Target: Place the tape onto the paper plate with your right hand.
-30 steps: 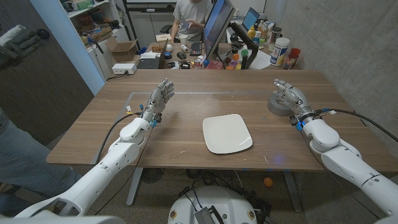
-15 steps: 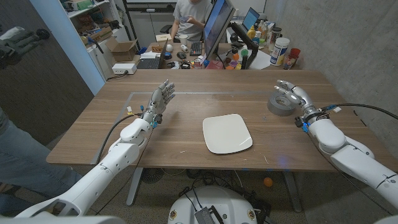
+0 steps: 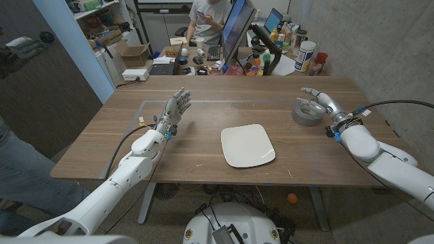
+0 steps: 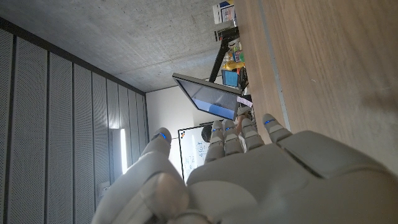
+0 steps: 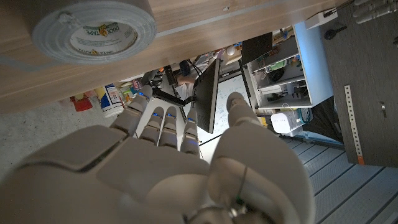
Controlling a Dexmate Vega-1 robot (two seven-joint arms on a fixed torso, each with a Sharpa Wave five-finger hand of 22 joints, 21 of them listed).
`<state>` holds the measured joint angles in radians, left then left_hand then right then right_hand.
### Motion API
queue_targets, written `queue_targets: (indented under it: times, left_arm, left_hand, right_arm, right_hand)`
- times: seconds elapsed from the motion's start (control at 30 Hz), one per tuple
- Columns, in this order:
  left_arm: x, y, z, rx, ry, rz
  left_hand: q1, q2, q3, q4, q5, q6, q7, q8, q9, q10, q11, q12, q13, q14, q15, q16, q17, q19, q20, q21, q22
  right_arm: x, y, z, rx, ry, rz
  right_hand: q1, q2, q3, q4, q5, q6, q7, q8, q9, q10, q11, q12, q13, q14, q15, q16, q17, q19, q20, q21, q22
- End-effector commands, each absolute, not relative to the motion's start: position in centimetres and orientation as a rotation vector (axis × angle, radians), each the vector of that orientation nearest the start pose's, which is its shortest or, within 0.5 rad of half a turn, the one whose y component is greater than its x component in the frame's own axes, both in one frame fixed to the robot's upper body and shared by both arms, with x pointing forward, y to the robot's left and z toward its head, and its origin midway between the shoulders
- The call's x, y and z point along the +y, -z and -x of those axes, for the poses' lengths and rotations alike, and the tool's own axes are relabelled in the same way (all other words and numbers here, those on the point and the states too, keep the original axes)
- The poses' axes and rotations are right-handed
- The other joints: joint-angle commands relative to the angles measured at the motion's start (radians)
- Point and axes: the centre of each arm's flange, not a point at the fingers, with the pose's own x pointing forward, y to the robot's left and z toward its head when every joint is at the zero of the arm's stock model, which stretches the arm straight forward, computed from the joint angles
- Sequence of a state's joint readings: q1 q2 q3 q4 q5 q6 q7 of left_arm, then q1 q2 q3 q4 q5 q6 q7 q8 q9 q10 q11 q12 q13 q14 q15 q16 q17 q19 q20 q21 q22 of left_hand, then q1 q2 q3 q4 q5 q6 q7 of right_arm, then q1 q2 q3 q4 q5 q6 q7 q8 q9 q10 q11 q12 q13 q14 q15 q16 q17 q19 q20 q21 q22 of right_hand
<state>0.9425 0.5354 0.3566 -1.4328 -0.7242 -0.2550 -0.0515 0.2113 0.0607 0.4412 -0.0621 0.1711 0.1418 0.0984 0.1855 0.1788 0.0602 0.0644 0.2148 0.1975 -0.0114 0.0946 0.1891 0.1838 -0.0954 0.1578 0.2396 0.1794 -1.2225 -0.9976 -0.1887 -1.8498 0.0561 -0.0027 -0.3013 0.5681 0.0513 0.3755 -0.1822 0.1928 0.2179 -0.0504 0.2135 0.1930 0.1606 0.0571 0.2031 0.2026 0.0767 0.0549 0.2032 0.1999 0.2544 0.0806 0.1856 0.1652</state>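
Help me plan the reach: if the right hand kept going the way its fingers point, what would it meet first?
Probably the monitor beyond the table: the right hand is open above the roll of grey tape, fingers reaching over its far rim.

— How is the left hand [image 3: 175, 108]?
— Raised off the table, fingers straight, slightly apart, holding nothing.
— And the right hand [image 3: 320, 103]?
— Reaching forward at the far right, fingers extended, holding nothing.
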Motion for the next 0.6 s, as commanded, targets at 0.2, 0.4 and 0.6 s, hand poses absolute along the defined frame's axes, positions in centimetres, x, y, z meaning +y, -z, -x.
queue_targets:
  times: [0.2,0.4,0.6]
  left_arm:
    - [27.17,4.76,-62.92,-0.555,0.290,0.097]
    - [27.27,4.78,-62.87,-0.553,0.288,0.095]
    - [27.35,4.94,-62.90,-0.550,0.286,0.098]
  left_hand:
    - [-0.003,0.004,-0.002,-0.006,0.002,0.010,-0.002,0.009,0.003,0.009,-0.009,0.006,0.003,0.014,0.003,0.009,0.003,0.003,0.014,-0.008,0.003]
    - [-0.004,0.005,-0.002,-0.007,0.002,0.017,-0.002,0.011,0.004,0.015,-0.006,0.008,0.003,0.021,-0.002,0.011,0.003,0.007,0.013,-0.008,0.003]
    - [-0.004,0.005,-0.001,-0.008,0.002,0.021,-0.004,0.012,0.004,0.016,-0.006,0.008,0.003,0.022,-0.004,0.011,0.003,0.007,0.013,-0.010,0.003]
  right_arm:
    - [-35.56,1.20,-53.92,-0.497,0.177,1.177]
    - [-35.33,0.99,-53.85,-0.453,0.213,1.276]
    - [-35.17,1.02,-53.83,-0.418,0.227,1.338]
  right_hand:
    - [0.028,-0.018,0.008,-0.003,0.010,-0.006,-0.005,-0.005,0.005,-0.005,-0.005,-0.002,0.002,-0.002,0.002,-0.003,-0.001,-0.007,0.021,-0.002,0.005]
    - [0.040,-0.036,0.008,0.000,0.012,-0.011,-0.009,-0.007,0.005,-0.010,-0.009,-0.003,0.003,0.003,0.028,-0.001,-0.002,-0.009,0.039,-0.001,0.006]
    - [0.045,-0.049,0.007,0.003,0.014,-0.013,-0.011,-0.008,0.006,-0.013,-0.012,-0.003,0.003,0.000,0.044,-0.002,-0.001,-0.018,0.058,-0.002,0.006]
